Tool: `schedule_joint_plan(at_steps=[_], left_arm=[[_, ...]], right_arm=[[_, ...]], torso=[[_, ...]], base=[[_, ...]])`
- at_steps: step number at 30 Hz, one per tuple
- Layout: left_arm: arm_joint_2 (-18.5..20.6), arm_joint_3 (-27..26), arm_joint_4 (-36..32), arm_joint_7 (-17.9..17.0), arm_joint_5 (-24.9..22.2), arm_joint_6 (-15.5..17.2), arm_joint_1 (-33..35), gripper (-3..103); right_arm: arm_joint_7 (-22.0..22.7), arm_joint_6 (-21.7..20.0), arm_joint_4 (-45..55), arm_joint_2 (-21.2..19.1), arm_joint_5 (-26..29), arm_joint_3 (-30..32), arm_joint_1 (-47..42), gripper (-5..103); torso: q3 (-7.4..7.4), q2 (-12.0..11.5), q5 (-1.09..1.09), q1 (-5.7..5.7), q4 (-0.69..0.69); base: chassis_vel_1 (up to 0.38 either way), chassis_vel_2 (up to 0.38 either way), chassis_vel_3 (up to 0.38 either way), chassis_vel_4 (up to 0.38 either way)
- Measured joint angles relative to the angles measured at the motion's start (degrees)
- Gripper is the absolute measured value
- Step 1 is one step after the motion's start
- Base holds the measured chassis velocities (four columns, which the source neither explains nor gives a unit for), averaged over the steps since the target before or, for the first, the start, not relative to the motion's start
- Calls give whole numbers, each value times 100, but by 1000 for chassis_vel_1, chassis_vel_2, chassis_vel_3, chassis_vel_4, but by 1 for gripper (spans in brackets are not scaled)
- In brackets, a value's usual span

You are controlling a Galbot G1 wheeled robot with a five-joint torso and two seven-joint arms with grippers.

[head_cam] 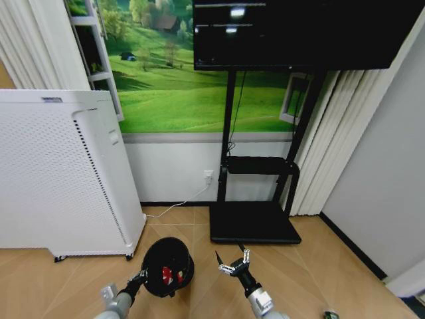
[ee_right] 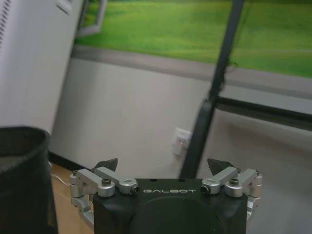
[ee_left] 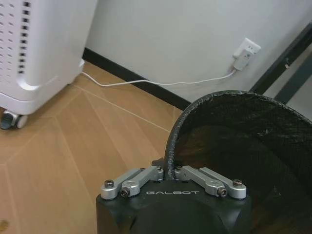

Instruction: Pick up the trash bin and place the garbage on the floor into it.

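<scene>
The black mesh trash bin (head_cam: 166, 266) hangs just above the wood floor, held by its rim. My left gripper (head_cam: 141, 276) is shut on the near-left rim, and the left wrist view shows the fingers (ee_left: 146, 174) pinched on the rim of the trash bin (ee_left: 243, 141). Red-and-white garbage scraps (head_cam: 171, 274) lie inside the bin. A small greenish bottle (head_cam: 330, 314) lies on the floor at the lower right edge. My right gripper (head_cam: 232, 263) is open and holds nothing, to the right of the bin; in its wrist view the right gripper (ee_right: 163, 164) has the bin (ee_right: 22, 180) beside it.
The tall white air purifier (head_cam: 60, 173) on casters stands at the left. A black TV stand base (head_cam: 255, 222) lies ahead by the wall, with a wall outlet (head_cam: 208, 177) and a white cable. Grey wall closes the right side.
</scene>
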Motion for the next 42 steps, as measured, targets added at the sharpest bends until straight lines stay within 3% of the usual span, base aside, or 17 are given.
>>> schedule_joint_plan(at_steps=[2,5,8,13,23,32,42], left_arm=[[1,0,4,3,-5,0,-5,3],[12,0,24,18,-23,2,-30,3],[16,0,29,22,-27,2,-37,3],[-29,-63,104,127,-35,-2,-98,3],[-146,-235,136,298,-35,-45,-151,3],[-108,-154,212,302,-12,-55,-366,3],[-95,-59,238,267,11,-55,-407,3]], right_arm=[[38,-70,-15,-1,-7,62,-20,100],[170,-759,-115,-49,102,536,-104,100],[201,-978,-245,-65,148,717,-105,100],[197,-1493,-1126,-199,176,1281,-75,100],[140,-1720,-2638,-260,35,2094,205,100],[-48,-1907,-2387,-261,556,2963,-592,100],[-73,-1766,-3083,-78,425,2704,-291,100]], torso=[[0,0,-2,0,-1],[0,0,-2,0,0],[0,0,-2,0,1],[-1,0,-4,0,0],[0,0,-2,0,0],[0,0,-6,0,-2],[-1,0,-3,0,0]], base=[[-264,-272,295,238],[-106,-124,152,89],[-10,-34,42,23],[75,57,-78,-67],[6,6,-6,-3],[0,0,0,0],[0,0,0,0]])
